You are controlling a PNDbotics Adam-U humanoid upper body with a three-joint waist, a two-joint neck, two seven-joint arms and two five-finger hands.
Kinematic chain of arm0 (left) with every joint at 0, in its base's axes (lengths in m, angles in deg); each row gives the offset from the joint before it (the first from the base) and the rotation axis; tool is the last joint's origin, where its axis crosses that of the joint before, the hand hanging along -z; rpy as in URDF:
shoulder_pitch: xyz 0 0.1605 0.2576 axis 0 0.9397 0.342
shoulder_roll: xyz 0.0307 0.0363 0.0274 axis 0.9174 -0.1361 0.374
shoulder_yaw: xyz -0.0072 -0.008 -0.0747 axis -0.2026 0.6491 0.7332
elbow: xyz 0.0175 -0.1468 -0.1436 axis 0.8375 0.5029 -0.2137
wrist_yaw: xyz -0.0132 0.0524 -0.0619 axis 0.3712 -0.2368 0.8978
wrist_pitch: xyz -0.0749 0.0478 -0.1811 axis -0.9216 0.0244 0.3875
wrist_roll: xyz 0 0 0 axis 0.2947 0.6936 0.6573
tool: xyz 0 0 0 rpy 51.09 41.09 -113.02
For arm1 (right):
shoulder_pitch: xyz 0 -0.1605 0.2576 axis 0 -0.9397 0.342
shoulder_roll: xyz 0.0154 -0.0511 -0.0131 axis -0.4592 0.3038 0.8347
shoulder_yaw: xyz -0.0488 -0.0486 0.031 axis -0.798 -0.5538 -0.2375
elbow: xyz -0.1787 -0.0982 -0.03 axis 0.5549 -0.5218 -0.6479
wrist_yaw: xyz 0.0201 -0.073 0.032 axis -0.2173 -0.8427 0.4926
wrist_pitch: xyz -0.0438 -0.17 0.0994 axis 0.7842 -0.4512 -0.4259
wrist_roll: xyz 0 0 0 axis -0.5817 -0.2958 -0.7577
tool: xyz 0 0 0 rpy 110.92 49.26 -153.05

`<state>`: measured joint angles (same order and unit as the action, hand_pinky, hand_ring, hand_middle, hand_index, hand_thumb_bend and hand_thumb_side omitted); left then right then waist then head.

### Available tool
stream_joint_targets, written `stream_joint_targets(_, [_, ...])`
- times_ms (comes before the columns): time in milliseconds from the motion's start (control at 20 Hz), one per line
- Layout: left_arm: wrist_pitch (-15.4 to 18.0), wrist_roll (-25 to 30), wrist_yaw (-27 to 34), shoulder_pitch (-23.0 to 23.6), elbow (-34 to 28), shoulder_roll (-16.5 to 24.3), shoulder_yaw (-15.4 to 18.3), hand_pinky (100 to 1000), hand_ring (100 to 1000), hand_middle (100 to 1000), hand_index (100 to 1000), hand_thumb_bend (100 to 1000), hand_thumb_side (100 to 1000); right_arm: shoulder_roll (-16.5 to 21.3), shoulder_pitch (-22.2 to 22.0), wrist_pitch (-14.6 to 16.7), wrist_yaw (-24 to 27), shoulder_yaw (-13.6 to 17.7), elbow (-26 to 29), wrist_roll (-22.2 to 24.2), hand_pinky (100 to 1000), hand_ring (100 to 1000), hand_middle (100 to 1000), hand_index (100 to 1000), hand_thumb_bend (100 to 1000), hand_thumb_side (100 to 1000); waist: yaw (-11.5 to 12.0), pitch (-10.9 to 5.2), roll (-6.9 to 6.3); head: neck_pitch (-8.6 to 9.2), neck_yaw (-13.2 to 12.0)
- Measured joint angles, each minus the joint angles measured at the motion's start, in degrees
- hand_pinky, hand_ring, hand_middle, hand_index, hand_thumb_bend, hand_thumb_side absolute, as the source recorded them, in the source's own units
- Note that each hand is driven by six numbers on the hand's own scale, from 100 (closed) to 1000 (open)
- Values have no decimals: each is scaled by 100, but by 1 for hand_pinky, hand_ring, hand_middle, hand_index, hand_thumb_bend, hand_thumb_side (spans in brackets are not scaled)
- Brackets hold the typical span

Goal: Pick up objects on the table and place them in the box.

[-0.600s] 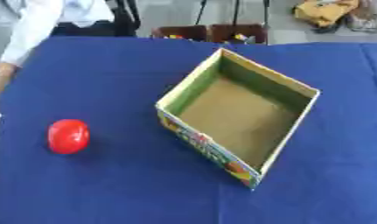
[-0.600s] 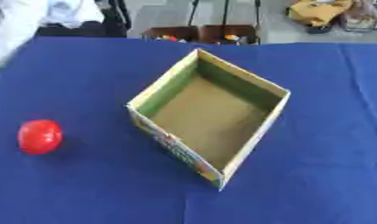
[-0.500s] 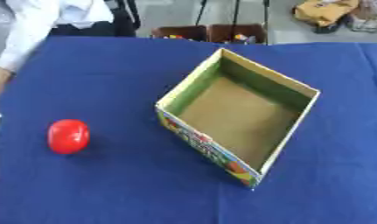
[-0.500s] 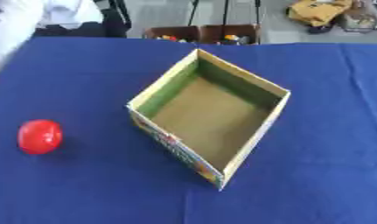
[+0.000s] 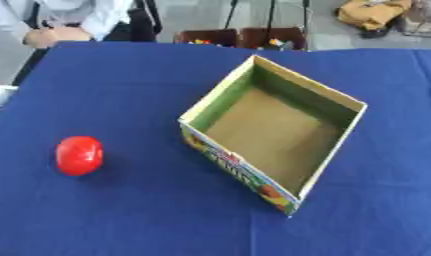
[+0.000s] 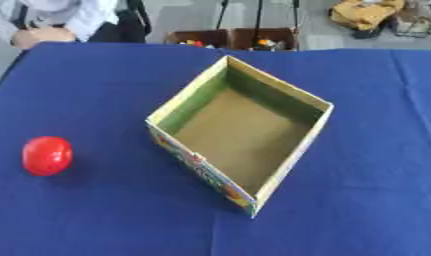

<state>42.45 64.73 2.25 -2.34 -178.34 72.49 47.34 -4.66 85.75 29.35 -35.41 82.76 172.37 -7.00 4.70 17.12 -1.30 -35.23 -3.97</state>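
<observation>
A blue-covered table is seen from above. An open cardboard box with a printed outer wall is set askew at mid-table, one corner turned toward the viewer; nothing is seen inside it. A red rounded object lies alone on the cloth, well apart from the box, toward the robot's left side. No other loose object is made out on the table.

Neither hand is shown in either eye view, so whether the fingers are spread or curled cannot be told.

Step in hand, as judged: the very start of a pick. The red object is not yet grasped and the box is not yet loaded, so the task is taken to be barely begun.

Next move, as judged: the left hand is the nearer choice, given which side the object lies on. An approach from above with fingers spread is called for, then closure round the object's sides. A rounded shape may roll if nudged before closure. A lift clear of the near box wall is then needed
</observation>
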Motion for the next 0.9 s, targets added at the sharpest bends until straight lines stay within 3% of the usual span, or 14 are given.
stream_joint_targets(200, [-533,840,-718,82,0,560,-188,702,863,870,1000,283,1000,24,-2,-9,0,-13,0,9,741,783,769,819,100,1000,2,0,-14,-1,0])
stream_joint_targets(400, [-766,1799,-1021,167,0,1116,-387,691,861,872,1000,255,1000,26,-4,-22,0,-32,0,21,742,781,769,819,100,1000,-9,-3,-45,-1,-8])
stream_joint_targets(700, [-930,2847,-830,388,0,1657,-605,680,866,902,1000,262,1000,29,-17,-29,0,-33,0,29,742,779,767,818,100,1000,-39,-5,-49,-2,-46])
stream_joint_targets(900, [-1066,3629,-534,549,-1,1947,-795,717,892,938,1000,369,919,30,-17,-38,0,-34,0,38,742,777,762,818,100,1000,-50,-5,-72,-1,-63])
